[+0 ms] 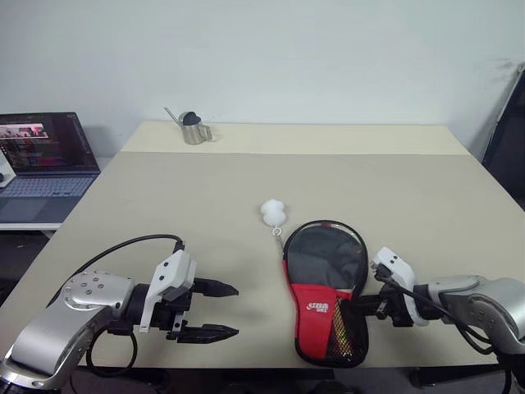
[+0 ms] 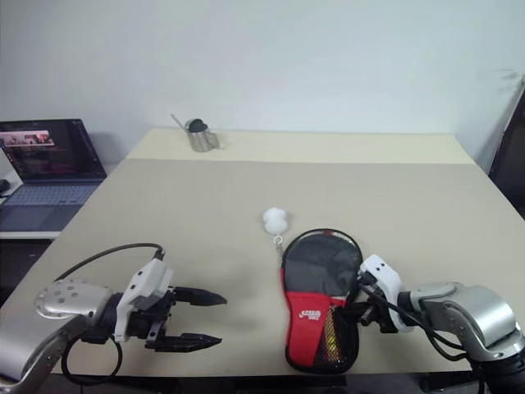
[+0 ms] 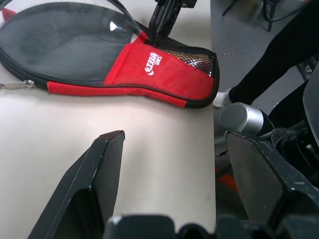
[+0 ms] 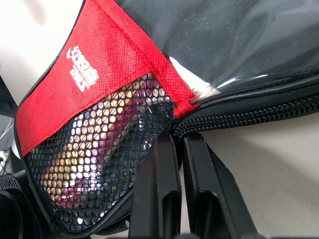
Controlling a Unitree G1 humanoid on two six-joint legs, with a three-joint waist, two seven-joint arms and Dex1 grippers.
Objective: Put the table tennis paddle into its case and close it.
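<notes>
The case (image 1: 326, 271) lies flat on the table near its front edge, red narrow end toward me, with its white fluffy charm (image 1: 273, 212) beyond the round end. The table tennis paddle is inside: a dark face shows behind the glossy front, and a reddish-brown handle (image 4: 94, 164) shows through the mesh. My right gripper (image 1: 357, 305) is shut, its tips (image 4: 175, 137) against the zip edge where red meets black. I cannot tell whether they pinch anything. My left gripper (image 1: 234, 310) stands open left of the case, pointing at it, apart from it.
A small metal cup (image 1: 194, 129) stands at the table's far edge. An open laptop (image 1: 45, 164) sits on a lower desk to the left. A dark object (image 1: 510, 139) leans at the far right. The beige table (image 1: 164, 197) stretches wide behind the case.
</notes>
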